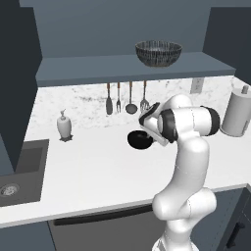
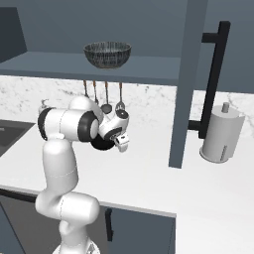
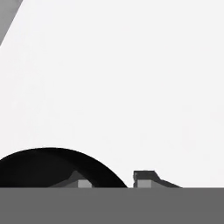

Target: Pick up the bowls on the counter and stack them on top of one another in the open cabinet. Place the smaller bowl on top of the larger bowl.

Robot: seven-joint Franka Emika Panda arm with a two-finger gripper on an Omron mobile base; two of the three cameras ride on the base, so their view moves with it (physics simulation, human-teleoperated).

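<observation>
The smaller bowl [image 1: 139, 140] [image 2: 101, 145], glossy black, sits on the white counter [image 1: 98, 166] beneath the bent arm. In the hand view the smaller bowl [image 3: 43, 168] fills the lower left. My gripper [image 3: 113, 183] straddles its rim, one fingertip [image 3: 85, 183] inside and the other outside, the jaws narrow on the rim. In the right base view my gripper [image 2: 121, 144] points down at the bowl's edge. The larger bowl [image 1: 158, 53] [image 2: 107, 54], grey and streaked, stands upright on the shelf [image 1: 98, 68] of the open cabinet.
Several utensils [image 1: 125, 98] hang on the backsplash just behind the bowl. A paper towel roll [image 1: 238, 112] [image 2: 221, 136] stands at the right, a soap dispenser [image 1: 64, 126] and a sink [image 1: 19, 171] at the left. A dark cabinet panel [image 2: 186, 84] with a black handle rises right of the arm.
</observation>
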